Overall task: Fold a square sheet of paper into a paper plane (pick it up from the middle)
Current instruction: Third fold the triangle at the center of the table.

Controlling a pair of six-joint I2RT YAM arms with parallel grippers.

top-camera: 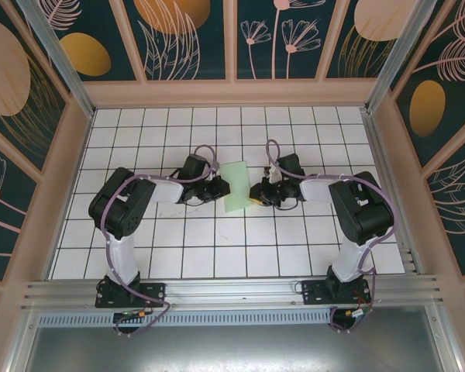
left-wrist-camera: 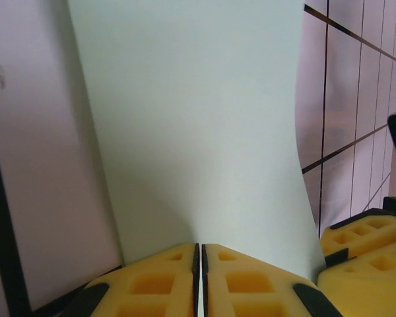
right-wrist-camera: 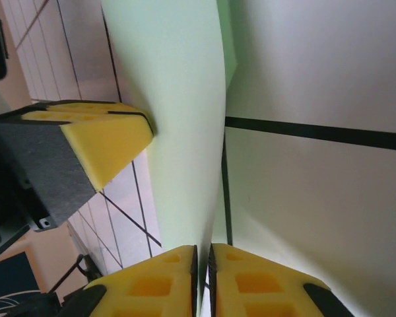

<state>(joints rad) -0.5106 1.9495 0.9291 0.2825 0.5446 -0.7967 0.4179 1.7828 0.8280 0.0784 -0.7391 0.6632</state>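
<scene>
- While I watch through the overhead camera, the biggest thing before me is the enclosure (top-camera: 46, 155). Its dark panels, painted with pale leaves and orange ovals, stand round three sides of the work area.
- Inside it lies the table (top-camera: 217, 248), covered in white tiles with dark grid lines.
- I see the left arm (top-camera: 124, 209) and the right arm (top-camera: 360, 209) rise from their bases at the near edge and bend inward, bringing both wrists close together near the middle of the table.
- Between the wrists is the sheet of paper (top-camera: 236, 186), pale mint green and unmarked. From above it reads as a narrow slanted strip.
- On both wrist cameras the sheet rises beyond the fingers as a smooth, gently curved surface with tiles behind it.
- I cannot tell whether its lower edge touches the tiles.
- My left gripper (left-wrist-camera: 199, 254) is shut in front of the sheet: its yellow pads (left-wrist-camera: 152, 284) are closed and the paper's broad face passes behind them.
- My right gripper (right-wrist-camera: 202, 257) is opening at the sheet, its pads slightly apart with the paper's edge running down into the seam.
- On the right wrist camera, one yellow pad of the left gripper sits at the sheet's far face. I cannot tell whether it is touching or just beside.
- On the same camera a thin, deeper green strip shows along the sheet's upper edge. I cannot tell whether that is a second layer.
</scene>
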